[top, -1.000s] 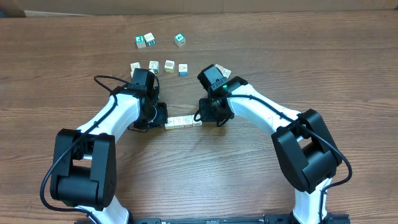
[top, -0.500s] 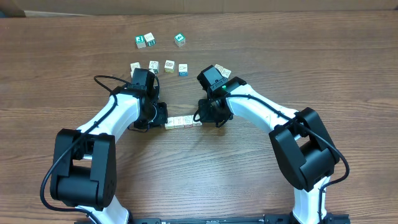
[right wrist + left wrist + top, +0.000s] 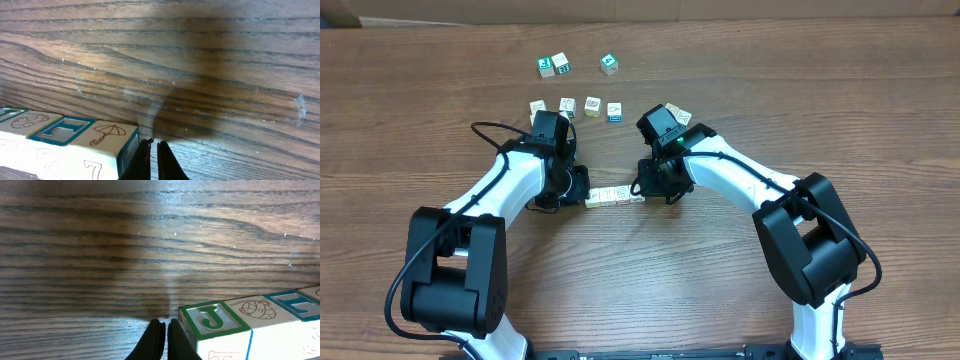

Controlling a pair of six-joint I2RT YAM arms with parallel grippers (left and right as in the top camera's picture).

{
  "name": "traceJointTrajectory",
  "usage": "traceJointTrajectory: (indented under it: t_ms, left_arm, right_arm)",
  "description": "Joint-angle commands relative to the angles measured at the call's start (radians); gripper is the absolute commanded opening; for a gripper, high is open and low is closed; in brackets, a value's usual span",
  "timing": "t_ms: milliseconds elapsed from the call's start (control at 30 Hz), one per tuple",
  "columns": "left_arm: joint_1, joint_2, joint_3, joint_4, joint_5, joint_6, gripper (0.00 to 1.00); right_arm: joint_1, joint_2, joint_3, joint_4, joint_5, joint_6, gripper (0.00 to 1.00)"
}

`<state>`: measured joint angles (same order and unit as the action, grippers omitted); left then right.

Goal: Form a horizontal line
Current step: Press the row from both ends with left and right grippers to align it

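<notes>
Horizontal line (image 3: 614, 196) sits between our pincers, its J end just beside the left gripper (image 3: 161, 336) and its umbrella end against the right gripper (image 3: 153, 154). Both are closed tight and hold nothing. Since a second ago only our right arm (image 3: 740, 180) shifts slightly, so we judge the row squared and nearly finished.

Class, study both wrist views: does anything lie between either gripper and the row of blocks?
Nothing visible does. The shut left gripper sits close beside the J block ending the row; the shut right gripper sits close beside the umbrella block at its other end. Only bare table surrounds them.
</notes>
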<state>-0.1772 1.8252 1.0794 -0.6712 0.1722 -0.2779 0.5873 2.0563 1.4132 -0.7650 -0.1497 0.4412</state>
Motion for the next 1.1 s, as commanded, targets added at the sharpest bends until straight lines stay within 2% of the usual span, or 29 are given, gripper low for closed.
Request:
traceJointTrajectory:
  t_ms: [0, 1067]
  left_arm:
    - [-0.008, -0.026, -0.012, 0.004, 0.005, -0.001, 0.04]
    - [-0.053, -0.01, -0.013, 0.014, -0.045, -0.037, 0.04]
  right_arm:
    - [0.003, 0.011, -0.007, 0.008, -0.003, 0.003, 0.04]
    - [0.003, 0.016, -0.007, 0.008, -0.002, 0.007, 0.04]
